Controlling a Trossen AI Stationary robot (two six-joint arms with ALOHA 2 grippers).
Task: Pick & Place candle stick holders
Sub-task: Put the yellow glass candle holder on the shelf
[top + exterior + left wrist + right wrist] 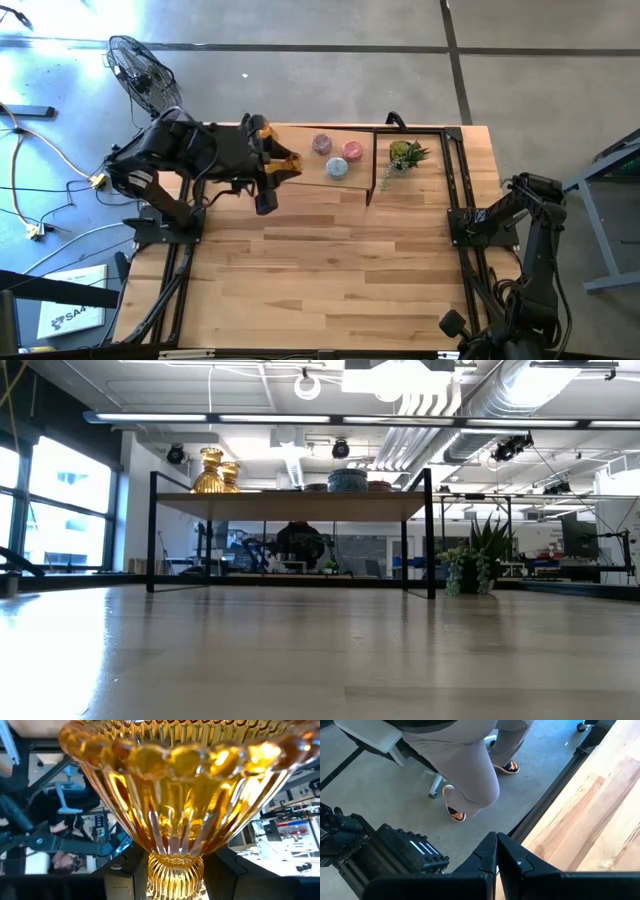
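Note:
My left gripper [280,172] is over the far left of the table, shut on an amber fluted glass candle stick holder [289,164], which fills the left wrist view [175,785]. Two more amber holders [208,470] [230,476] stand on top of a raised wooden shelf [300,506]. A pink holder, a purple one and a light blue one [337,168] stand on the same shelf. The held holder and the left arm do not show in the low view. My right gripper [496,855] waits shut at the table's right edge. My left gripper pinches the amber holder's narrow ribbed neck [175,876] between its two fingers [125,882], one on each side. The fingers come from the table's left, slanting a little downward. The wide fluted bowl [170,795] sticks out beyond the fingertips, lifted clear above the shelf.
A small spiky green plant [405,155] stands right of the shelf, inside a black frame [450,150]. The near half of the table [320,270] is bare wood. A fan [140,70] stands on the floor at far left. A seated person's legs [470,775] show beyond the table's near edge.

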